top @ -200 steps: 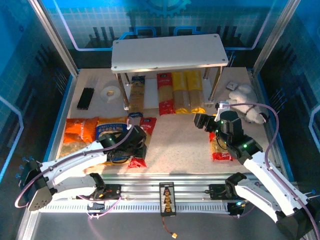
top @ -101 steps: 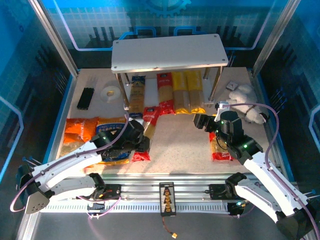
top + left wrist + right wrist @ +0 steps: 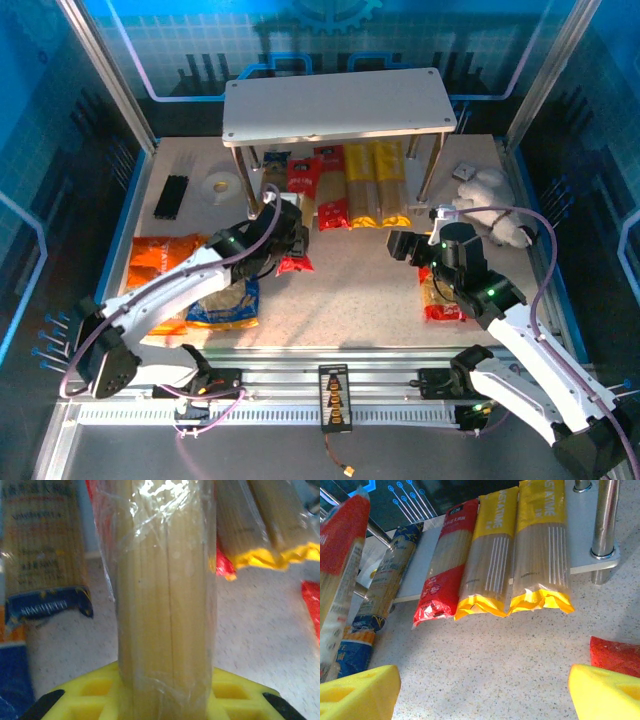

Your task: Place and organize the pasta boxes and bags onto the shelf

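**Operator:** What has changed over the last second?

**Technician:** The left arm has swung from the near-left area of the counter toward the shelf, carrying the held red pack with it. The right arm has stayed where it was.

**Operator:** What is the state of the left end effector?

**Technician:** You will find the left end effector closed narrowly on the held red pack, gripping it near mid-length. In the left wrist view, the pack runs straight out from between the yellow fingers. Its far end sits under the near edge of the shelf's top board, between the blue-and-tan pack and the second red pack. You cannot tell whether its near end touches the counter.

**Operator:** And the right end effector?

**Technician:** The right end effector hovers over the counter just in front of the shelf's right legs. Its jaws stand wide apart with nothing between them.

**Operator:** Where are the remaining items?

**Technician:**
- The second red pack, first yellow pack and second yellow pack lie side by side under the top board.
- The orange bag lies by the counter's left edge.
- The blue bag lies toward the near-left corner.
- The red bag lies toward the right edge, partly under the right arm.
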You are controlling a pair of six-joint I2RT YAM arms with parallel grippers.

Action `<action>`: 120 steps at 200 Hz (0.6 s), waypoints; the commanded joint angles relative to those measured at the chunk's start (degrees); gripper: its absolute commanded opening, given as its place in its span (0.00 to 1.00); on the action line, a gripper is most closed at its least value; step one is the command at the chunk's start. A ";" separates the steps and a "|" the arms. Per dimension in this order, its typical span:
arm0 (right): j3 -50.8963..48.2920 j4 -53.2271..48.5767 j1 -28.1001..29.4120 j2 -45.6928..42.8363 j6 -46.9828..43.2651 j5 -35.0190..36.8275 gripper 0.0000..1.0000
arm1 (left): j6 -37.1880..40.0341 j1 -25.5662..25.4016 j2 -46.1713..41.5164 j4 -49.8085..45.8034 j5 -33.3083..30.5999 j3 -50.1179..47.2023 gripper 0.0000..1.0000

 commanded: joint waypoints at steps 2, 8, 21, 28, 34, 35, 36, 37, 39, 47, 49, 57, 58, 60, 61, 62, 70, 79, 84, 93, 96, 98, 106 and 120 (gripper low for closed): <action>0.12 -1.14 -0.83 -1.07 -0.18 -0.28 0.88 | 2.44 4.04 2.72 10.03 -1.96 5.33 0.00; 0.24 -1.22 -0.82 -0.98 -0.34 -0.18 0.88 | 2.41 5.01 3.92 10.55 -1.45 5.84 0.00; 0.43 -1.33 -0.83 -0.72 -0.61 -0.20 0.88 | 2.52 6.83 6.65 11.37 0.08 7.38 0.00; 0.60 -1.33 -0.82 -0.59 -0.63 -0.20 0.88 | 2.59 7.65 8.22 11.59 1.03 8.42 0.00; 0.63 -1.28 -0.83 -0.41 -0.71 -0.20 0.88 | 2.90 8.13 9.48 11.76 1.54 9.36 0.00; 0.66 -1.31 -0.82 -0.41 -0.72 -0.20 0.88 | 2.94 8.25 9.75 11.81 1.62 9.52 0.00; 0.63 -1.28 -0.82 -0.41 -0.67 -0.20 0.88 | 3.01 8.31 9.97 11.84 1.75 9.64 0.00; 0.62 -1.27 -0.82 -0.36 -0.70 -0.20 0.88 | 3.04 8.39 10.17 11.90 1.86 9.84 0.00; 0.63 -1.19 -0.86 -0.33 -0.71 -0.20 0.88 | 3.09 8.53 10.63 11.87 2.10 10.16 0.00; 0.72 -1.06 -0.88 -0.18 -0.71 -0.19 0.88 | 3.40 9.02 12.47 12.05 3.04 11.52 0.00; 0.70 -0.96 -0.85 -0.15 -0.63 -0.26 0.88 | 3.46 9.11 12.89 12.05 3.23 11.92 0.00; 0.70 -0.84 -0.87 0.07 -0.63 -0.35 0.88 | 3.73 9.40 14.74 11.85 3.90 13.50 0.00; 0.69 -0.78 -0.84 0.10 -0.63 -0.36 0.88 | 3.84 9.41 14.93 11.82 3.95 13.70 0.00; 0.80 -0.79 -0.82 0.16 -0.59 -0.37 0.88 | 3.95 9.45 15.42 11.79 4.18 14.00 0.00; 0.79 -0.80 -0.82 0.18 -0.57 -0.37 0.88 | 4.04 9.44 15.62 11.83 4.22 14.21 0.00; 0.78 -0.72 -0.82 0.24 -0.60 -0.37 0.88 | 4.04 9.48 15.81 11.80 4.24 14.41 0.00; 0.85 -0.58 -0.84 0.45 -0.58 -0.46 0.88 | 4.38 9.51 17.52 11.60 4.46 15.85 0.00; 0.90 -0.61 -0.87 0.77 -0.63 -0.46 0.88 | 4.68 9.64 19.48 11.12 4.31 17.49 0.00; 0.92 -0.53 -0.86 0.90 -0.63 -0.46 0.88 | 4.77 9.67 20.59 10.84 4.26 18.40 0.00; 0.88 -0.55 -0.82 1.08 -0.65 -0.42 0.88 | 4.80 10.07 22.36 10.31 4.35 19.90 0.00; 0.91 -0.53 -0.86 1.16 -0.67 -0.45 0.88 | 4.74 10.19 22.94 10.16 4.39 20.33 0.00; 0.94 -0.55 -0.85 1.17 -0.71 -0.46 0.88 | 4.74 10.28 23.29 9.97 4.42 20.65 0.00; 0.81 -0.62 -0.91 1.25 -0.76 -0.35 0.88 | 4.62 10.68 24.91 9.58 4.52 21.62 0.00; 0.64 -0.71 -0.88 1.26 -0.85 -0.28 0.88 | 4.34 10.99 27.00 8.79 3.60 22.83 0.00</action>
